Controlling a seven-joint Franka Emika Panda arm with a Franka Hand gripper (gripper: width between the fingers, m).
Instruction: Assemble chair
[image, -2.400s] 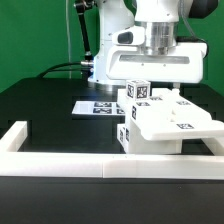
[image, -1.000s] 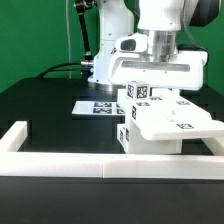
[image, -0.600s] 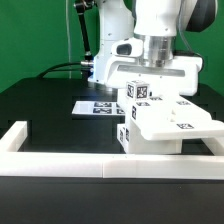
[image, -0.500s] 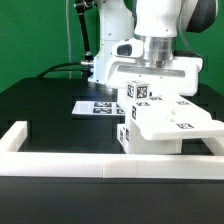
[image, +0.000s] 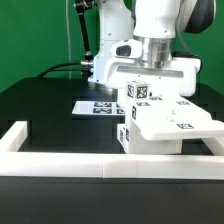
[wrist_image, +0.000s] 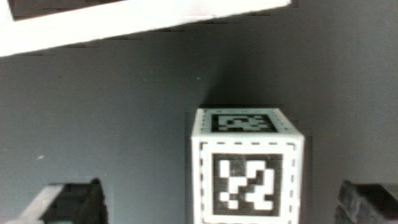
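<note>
End effector (wrist_image: 199, 205) jaws stand spread wide with nothing gripped yet, straddling a square leg (wrist_image: 246, 160) seen from my wrist view. Since a couple of seconds ago I've watched the arm drift toward the exterior view's left and settle behind the chair (image: 160, 118), which sits on the black desk (image: 50, 105) against the border wall (image: 60, 166). I judge a grasp on that upright leg comes next.

Marker board (image: 100, 106) flat on black table (image: 45, 105), low white border wall (image: 60, 165) along the near edge.
</note>
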